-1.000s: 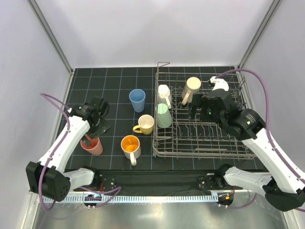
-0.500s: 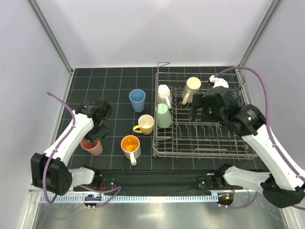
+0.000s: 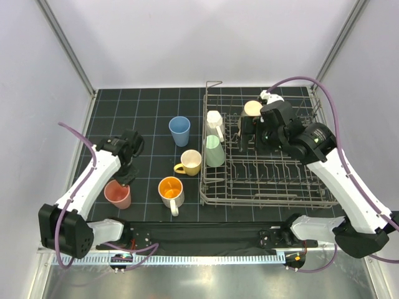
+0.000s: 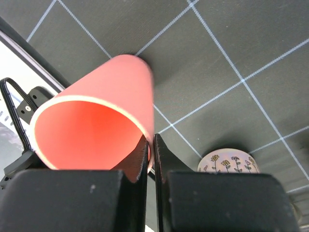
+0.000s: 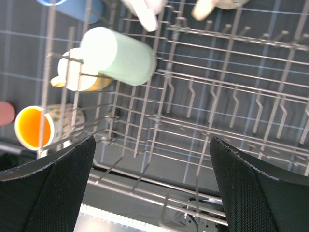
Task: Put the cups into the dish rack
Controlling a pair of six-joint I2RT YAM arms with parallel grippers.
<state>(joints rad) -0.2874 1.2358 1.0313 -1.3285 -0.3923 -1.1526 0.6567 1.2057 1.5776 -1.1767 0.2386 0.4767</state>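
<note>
The pink cup (image 3: 118, 194) is sitting at the near left of the black gridded mat (image 3: 149, 106), well apart from the dish rack (image 3: 268, 202). The left gripper (image 3: 124, 181) is pinching it by the rim. In the left wrist view the fingers (image 4: 136, 163) are standing almost together with the cup's wall clamped between them, one inside the mouth and one outside. The cup is tilting there, and whether its base is touching the mat cannot be told.

Between this cup and the rack, the white mug with orange inside (image 3: 171, 189), the yellow mug (image 3: 189, 162) and the blue cup (image 3: 179, 130) are all standing mouth up on the mat.

Inside the rack's left end, the pale green cup (image 3: 214, 151) is standing upside down on the tines, with the white mug (image 3: 214, 121) just beyond it. The cream mug (image 3: 252, 109) is standing upside down farther right.

The right gripper (image 3: 248, 132) is hovering over the rack beside the cream mug, its jaws spread wide and holding nothing.
</note>
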